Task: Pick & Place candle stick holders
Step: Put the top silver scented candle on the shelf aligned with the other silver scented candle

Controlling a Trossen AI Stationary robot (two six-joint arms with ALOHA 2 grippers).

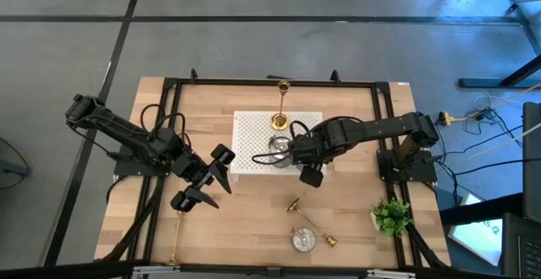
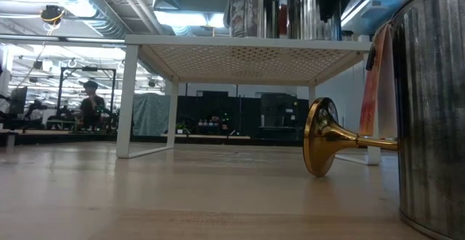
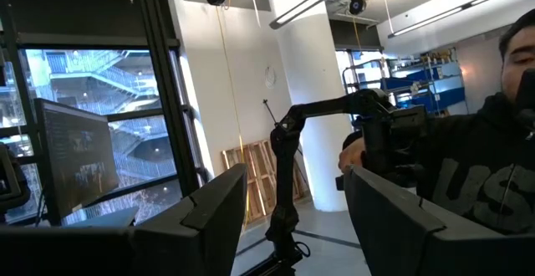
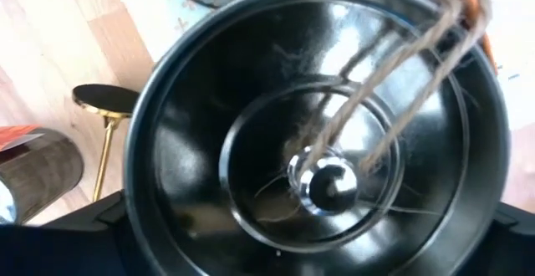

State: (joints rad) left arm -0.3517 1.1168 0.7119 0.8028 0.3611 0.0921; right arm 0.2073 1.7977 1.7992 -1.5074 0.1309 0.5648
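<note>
My right gripper [image 1: 296, 154] points down over the white perforated stand [image 1: 254, 127], open around a shiny silver round holder [image 4: 318, 125] with a twine loop inside. A second silver holder [image 1: 275, 148] stands beside it on the stand. A slim gold candlestick [image 1: 281, 106] stands upright by its flared base at the stand's far edge. On the table lie two gold candlesticks [image 1: 176, 237] [image 1: 308, 221], and a third silver holder [image 1: 304, 241] stands there. My left gripper [image 1: 207, 184] hangs open left of the stand, raised, holding nothing. My right gripper comes from above, pointing down. Its two fingers [image 4: 104, 222] stand on opposite outer sides of the holder's rim [image 4: 146, 184], which fills the gap between them. The holder is upright, its open top toward the wrist. Its bottom rests on the stand.
A small green plant [image 1: 390, 216] stands near the table's right front corner. The black frame [image 1: 169, 84] runs along the table's edges. In the low view the table's silver holder [image 2: 436, 109] looms at the right, with a lying candlestick [image 2: 327, 138] beside it. A person [image 3: 485, 167] shows beyond the table.
</note>
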